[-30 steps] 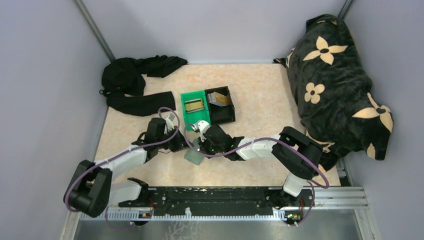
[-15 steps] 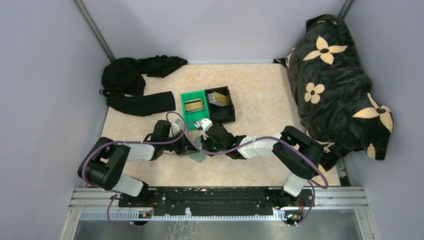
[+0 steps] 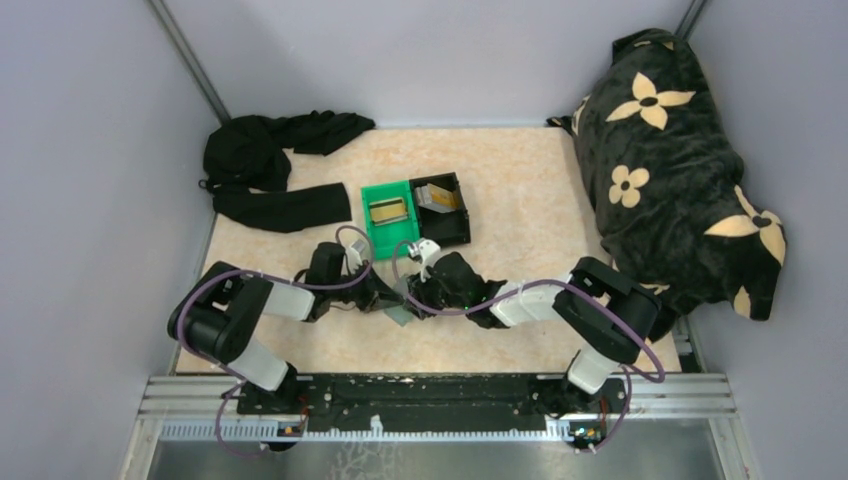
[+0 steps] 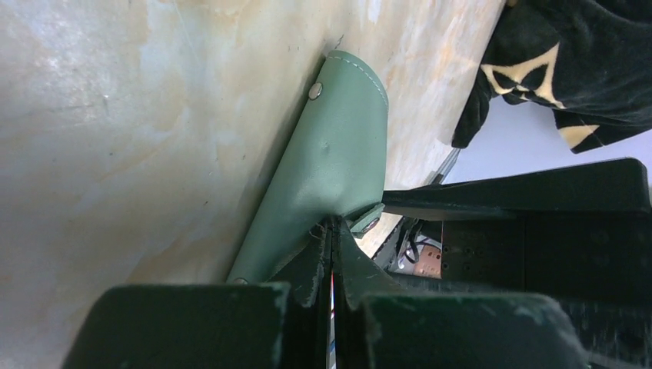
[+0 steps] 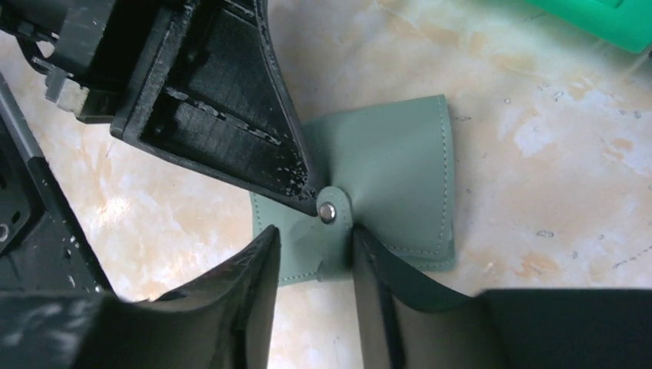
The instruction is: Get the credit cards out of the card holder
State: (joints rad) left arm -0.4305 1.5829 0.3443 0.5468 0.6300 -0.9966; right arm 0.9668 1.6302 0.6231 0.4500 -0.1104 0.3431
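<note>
Loosened since a second ago, the right gripper (image 5: pixel 314 257) straddles, jaws parted, the soft grey-green bi-fold card holder (image 5: pixel 396 173) lying on the beige table (image 5: pixel 553 161); the left gripper (image 4: pixel 332 234) pinches its edge. Best regrip one panel, peeling slowly.

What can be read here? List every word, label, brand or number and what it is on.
None readable.
The card holder shows only plain stitching and snaps.
The credit cards are too small to read.
The blanket bears flowers, no letters.
</note>
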